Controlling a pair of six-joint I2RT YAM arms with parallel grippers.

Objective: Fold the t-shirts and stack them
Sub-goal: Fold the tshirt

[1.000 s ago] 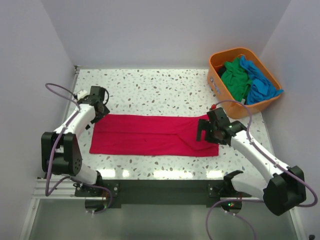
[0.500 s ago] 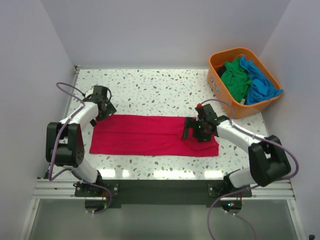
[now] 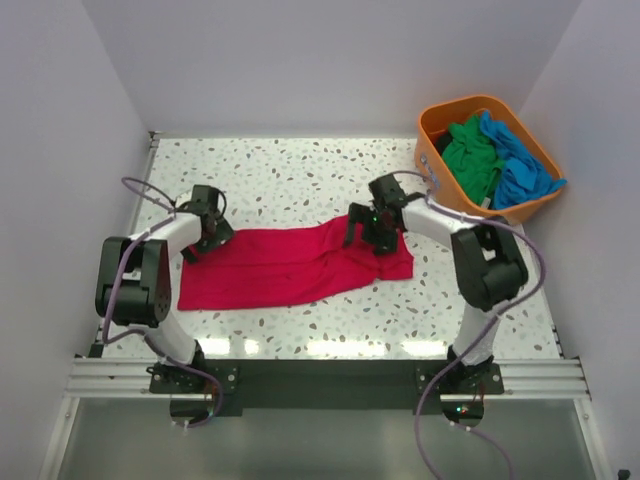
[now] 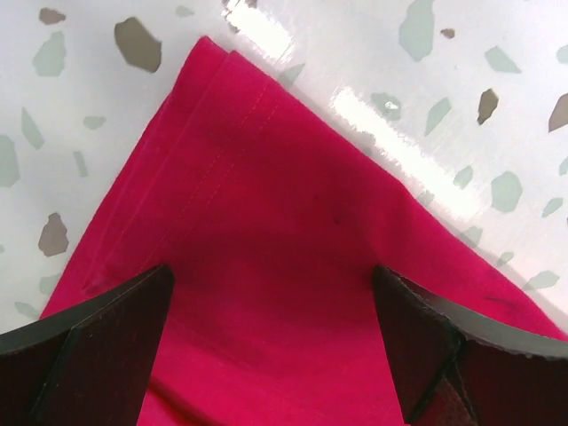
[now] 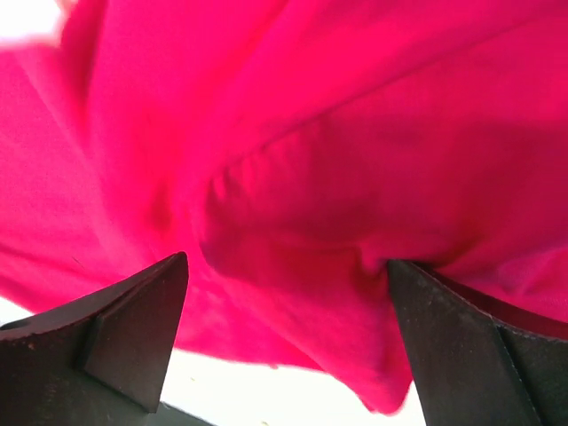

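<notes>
The crimson red t-shirt (image 3: 290, 268) lies folded in a long strip across the table, bunched and rumpled at its right end. My left gripper (image 3: 205, 228) is open over the shirt's far left corner; in the left wrist view (image 4: 273, 271) flat red cloth (image 4: 266, 204) lies between the spread fingers. My right gripper (image 3: 372, 228) is open at the shirt's far right part; in the right wrist view (image 5: 288, 262) gathered red cloth (image 5: 302, 177) bulges between the spread fingers. The green t-shirt (image 3: 470, 160) and the bright blue t-shirt (image 3: 522, 168) lie crumpled in the basket.
The orange plastic basket (image 3: 437, 165) stands at the back right corner of the speckled table (image 3: 300, 180). Pale walls close in the left, back and right sides. The right arm reaches across near the basket's front.
My right gripper moved left and toward the back, and the shirt's right end shifted left and bunched up. My left gripper shifted a little right along the shirt's far left corner.
</notes>
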